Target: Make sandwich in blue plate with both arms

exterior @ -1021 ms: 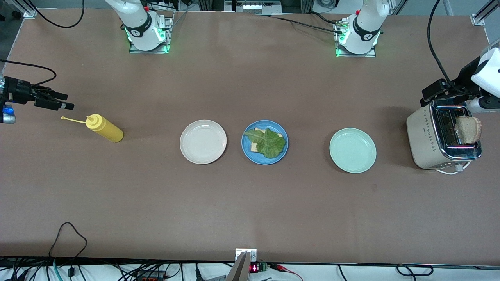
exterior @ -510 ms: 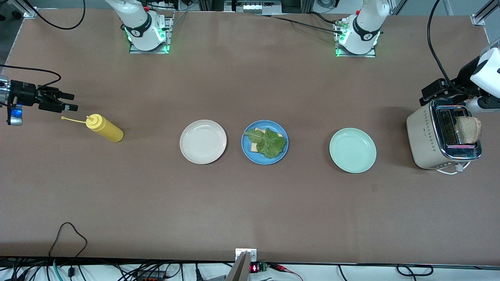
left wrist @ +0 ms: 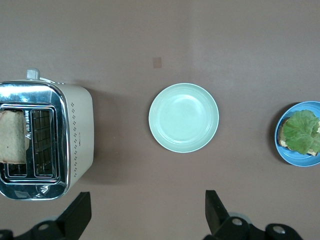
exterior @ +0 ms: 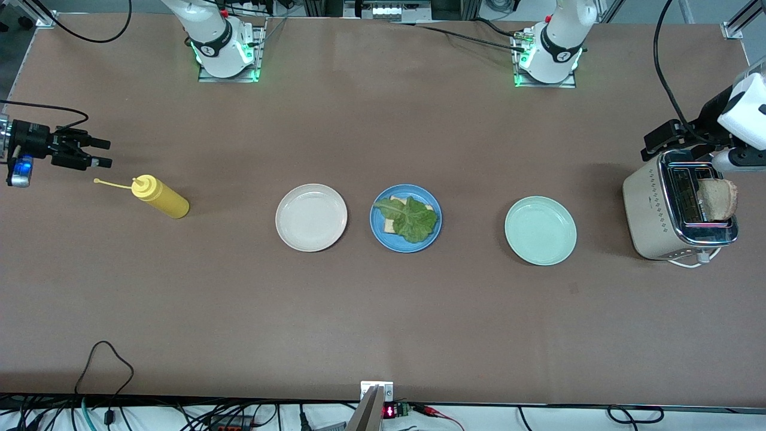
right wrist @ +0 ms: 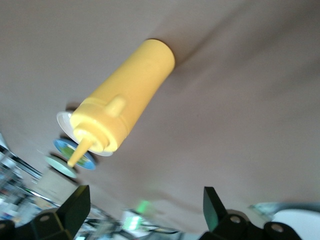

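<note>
Your right hand (exterior: 102, 152) has sunk slightly since a second ago and now hangs open over the table (exterior: 383, 311) just at 10 o'clock of the yellow bottle (exterior: 160, 197). Your left hand (left wrist: 147, 210) waits open over the toaster (exterior: 679, 209), which holds one bread slice (exterior: 717, 199). At table centre the blue plate (exterior: 406, 218) carries the sandwich (exterior: 410, 218), bread under lettuce.

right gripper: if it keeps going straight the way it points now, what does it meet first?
Probably the yellow squeeze bottle: the open right gripper has it dead ahead in its wrist view. Its height over the table is unclear, so it might pass above.
</note>
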`<action>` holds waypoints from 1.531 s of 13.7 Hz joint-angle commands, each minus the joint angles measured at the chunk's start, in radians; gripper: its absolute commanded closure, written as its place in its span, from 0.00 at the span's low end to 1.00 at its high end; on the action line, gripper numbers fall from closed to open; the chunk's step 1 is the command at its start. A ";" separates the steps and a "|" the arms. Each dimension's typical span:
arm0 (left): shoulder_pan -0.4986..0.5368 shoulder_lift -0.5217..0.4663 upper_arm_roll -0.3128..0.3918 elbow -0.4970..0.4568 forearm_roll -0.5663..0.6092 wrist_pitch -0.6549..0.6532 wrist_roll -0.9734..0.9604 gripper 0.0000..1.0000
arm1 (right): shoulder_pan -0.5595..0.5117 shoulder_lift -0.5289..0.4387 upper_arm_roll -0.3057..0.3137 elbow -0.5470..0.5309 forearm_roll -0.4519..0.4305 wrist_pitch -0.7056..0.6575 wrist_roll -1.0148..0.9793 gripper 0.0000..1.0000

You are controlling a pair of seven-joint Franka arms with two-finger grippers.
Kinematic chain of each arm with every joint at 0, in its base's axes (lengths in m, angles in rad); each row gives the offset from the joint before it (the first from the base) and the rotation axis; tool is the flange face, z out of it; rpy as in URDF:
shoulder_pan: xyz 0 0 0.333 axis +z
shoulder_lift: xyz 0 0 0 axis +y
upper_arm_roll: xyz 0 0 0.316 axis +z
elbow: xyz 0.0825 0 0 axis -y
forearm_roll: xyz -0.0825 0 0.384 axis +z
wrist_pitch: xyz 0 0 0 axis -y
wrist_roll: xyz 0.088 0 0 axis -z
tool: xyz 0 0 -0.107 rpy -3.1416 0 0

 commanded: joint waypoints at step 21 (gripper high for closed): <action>-0.002 -0.014 -0.027 0.003 0.018 -0.045 -0.010 0.00 | -0.302 0.413 0.262 0.318 0.047 -0.129 0.059 0.00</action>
